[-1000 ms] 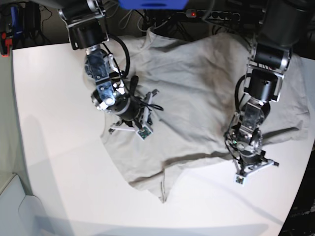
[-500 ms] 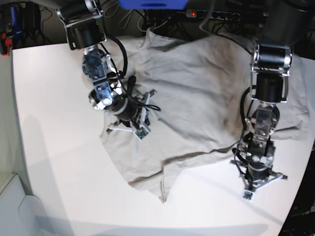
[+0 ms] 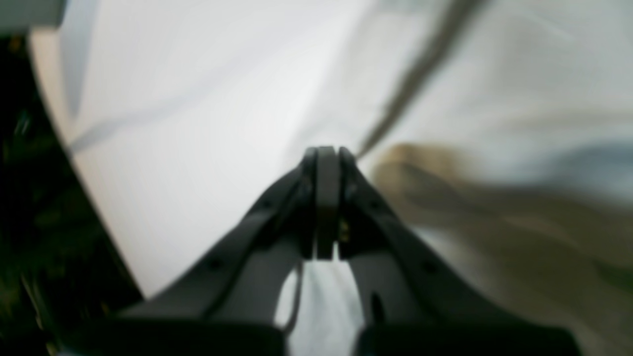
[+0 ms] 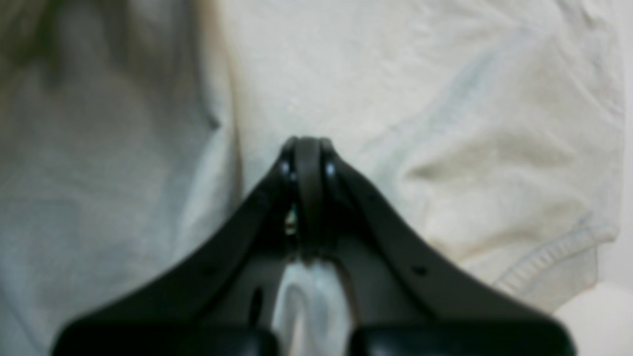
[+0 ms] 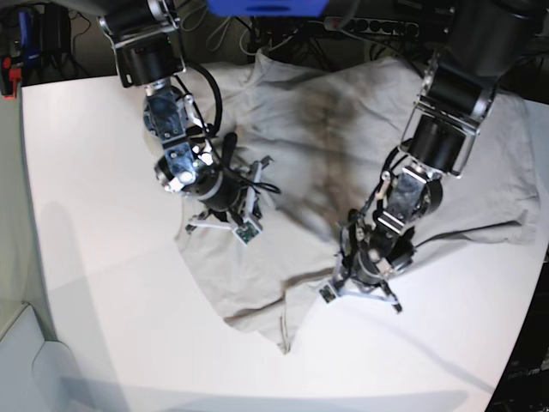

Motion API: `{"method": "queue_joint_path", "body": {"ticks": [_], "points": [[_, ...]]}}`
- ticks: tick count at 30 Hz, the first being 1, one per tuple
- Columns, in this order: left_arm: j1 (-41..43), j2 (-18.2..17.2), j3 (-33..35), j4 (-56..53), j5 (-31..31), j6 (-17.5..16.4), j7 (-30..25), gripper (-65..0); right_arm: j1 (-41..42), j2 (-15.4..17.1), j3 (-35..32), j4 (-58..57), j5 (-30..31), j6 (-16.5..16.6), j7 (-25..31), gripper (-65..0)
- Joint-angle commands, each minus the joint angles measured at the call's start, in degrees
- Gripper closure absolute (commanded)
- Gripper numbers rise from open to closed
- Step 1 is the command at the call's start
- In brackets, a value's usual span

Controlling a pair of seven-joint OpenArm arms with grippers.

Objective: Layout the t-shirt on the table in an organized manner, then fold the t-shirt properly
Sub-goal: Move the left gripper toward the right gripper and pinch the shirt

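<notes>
Your t-shirt (image 5: 343, 163) lay crumpled across the near half of the desk (image 5: 103, 283), its left side reaching the desk's left edge and one point of cloth trailing toward the far edge. Your left tool (image 3: 326, 163) was pinched shut, holding nothing, low by the shirt's far hem. Your right tool (image 4: 306, 153) was shut and empty too, over the shirt's right side. Dragging with closed tips could have bunched the fabric further, or pushed more of it off the left edge.

Bare table (image 5: 103, 257) is lying open left of the left gripper (image 5: 360, 287); the rumpled t-shirt (image 5: 343, 154) is crowding its right and the right gripper (image 5: 225, 221).
</notes>
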Motion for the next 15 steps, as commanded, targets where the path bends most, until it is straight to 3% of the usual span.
{"method": "queue_joint_path", "body": {"ticks": [1,7,15], "points": [[-1.82,-0.09,0.34,0.92,0.28,-0.67,-0.69,-0.1,-0.49,0.8,0.09,-0.6,-3.25,0.49,-5.89,0.0],[-1.82,2.46,2.45,-0.58,0.54,-1.81,-0.87,-0.1,-0.49,0.8,0.09,-0.6,-3.25,0.49,-5.89,0.0],[-4.9,6.06,2.27,-13.94,0.54,-1.37,-4.12,-0.1,-1.02,0.8,0.09,-0.6,-3.25,0.49,-5.89,0.0]]}}
